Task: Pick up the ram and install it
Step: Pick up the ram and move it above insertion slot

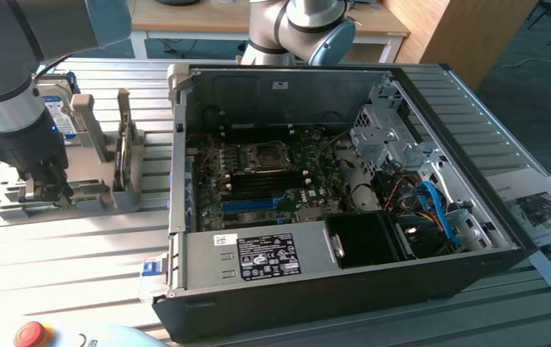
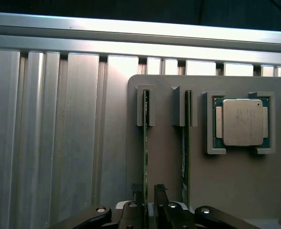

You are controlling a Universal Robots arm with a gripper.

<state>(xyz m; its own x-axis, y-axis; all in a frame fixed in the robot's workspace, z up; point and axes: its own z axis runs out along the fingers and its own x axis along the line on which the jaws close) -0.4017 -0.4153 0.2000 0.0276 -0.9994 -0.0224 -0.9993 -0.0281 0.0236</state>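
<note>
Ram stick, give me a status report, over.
Gripper mostly closed, straddling one ram stick. Stick on edge in its gray holder, not yet lifted. Second stick close beside, toward the processor.

An open computer case (image 1: 353, 307) sits on the slatted metal table (image 1: 63, 260) beside a grey holder (image 2: 235, 181) with a processor (image 2: 242, 121).
</note>
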